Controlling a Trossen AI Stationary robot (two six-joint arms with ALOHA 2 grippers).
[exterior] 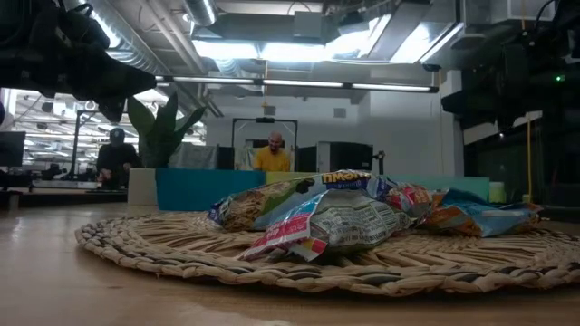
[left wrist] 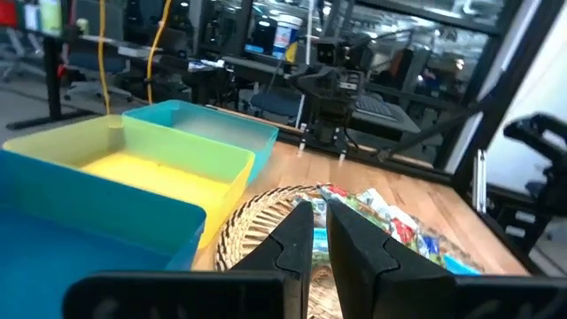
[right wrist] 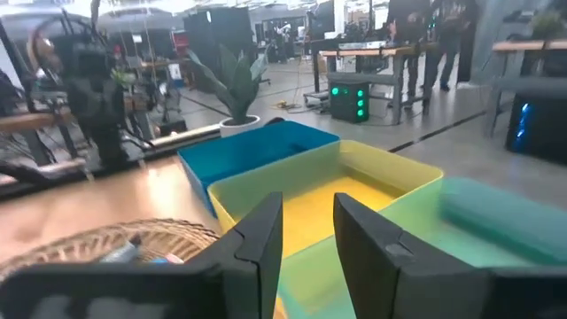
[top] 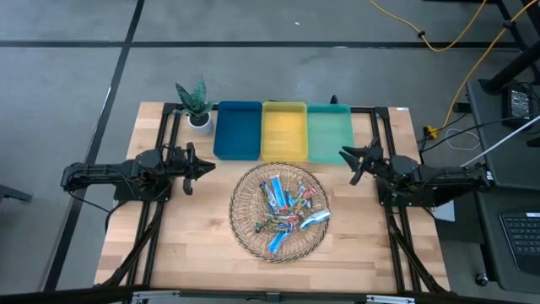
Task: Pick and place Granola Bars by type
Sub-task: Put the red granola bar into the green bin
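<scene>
A pile of small shiny-wrapped granola bars (top: 285, 213), in bright blue, silvery-blue and brown multicolour, is lying in a round woven wicker basket (top: 245, 196) on the pale wooden surface (top: 177, 245). The left hand (top: 205, 166) is hovering just beside the basket's rim, its two dark fingers (left wrist: 297, 244) nearly touching and gripping nothing. The right hand (top: 348, 161) is moving on the basket's opposite side, its fingers (right wrist: 262, 232) standing a little apart with nothing between them. Beyond both hands, three rectangular plastic trays are sitting side by side and touching: a blue tray (top: 237, 129) nearest the left hand, a yellow tray (top: 284, 130) in the middle, and a green tray (top: 329, 131) nearest the right hand. All three trays appear to be holding nothing, though the green one's floor is partly hidden. A small potted green plant (top: 196, 104) is standing past the left hand, beside the blue tray.
</scene>
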